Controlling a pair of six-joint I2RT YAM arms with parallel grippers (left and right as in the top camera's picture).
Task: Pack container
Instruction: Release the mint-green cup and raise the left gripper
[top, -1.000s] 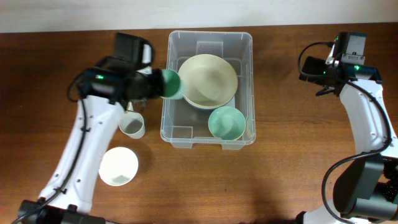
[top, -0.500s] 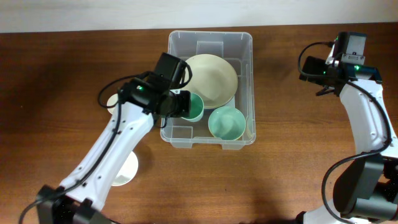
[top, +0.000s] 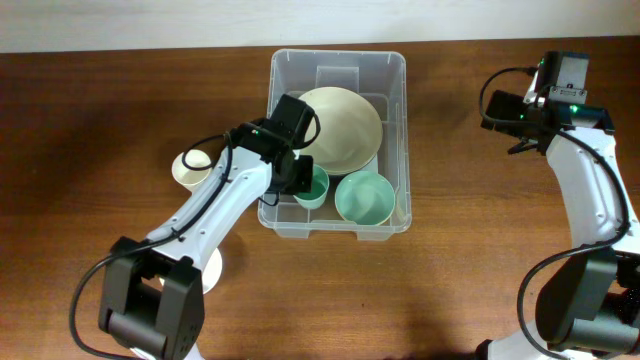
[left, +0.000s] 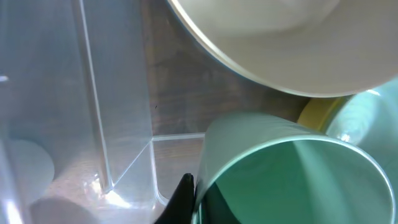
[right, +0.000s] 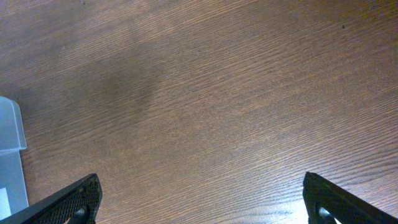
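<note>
Table (top: 80, 150), brown wood.
- Far left: cream cup (top: 190, 168), upright on the table, beside the left arm.
- Below it: white plate (top: 208, 272), partly hidden by the arm.
- Left gripper (top: 303, 183): inside the container, jaws narrow, pinching the wall of a green cup (top: 314, 187); one finger (left: 182, 198) lies against the cup's outer wall.
- Container (top: 338, 56): clear plastic bin, centre of the table.
- In the container: large cream bowl (top: 345, 125) at the far end; mint bowl (top: 365, 197) at the near right corner, just beside the green cup.
- Right gripper (right: 202, 202): jaws wide, holding nothing, over bare wood well right of the container.
</note>
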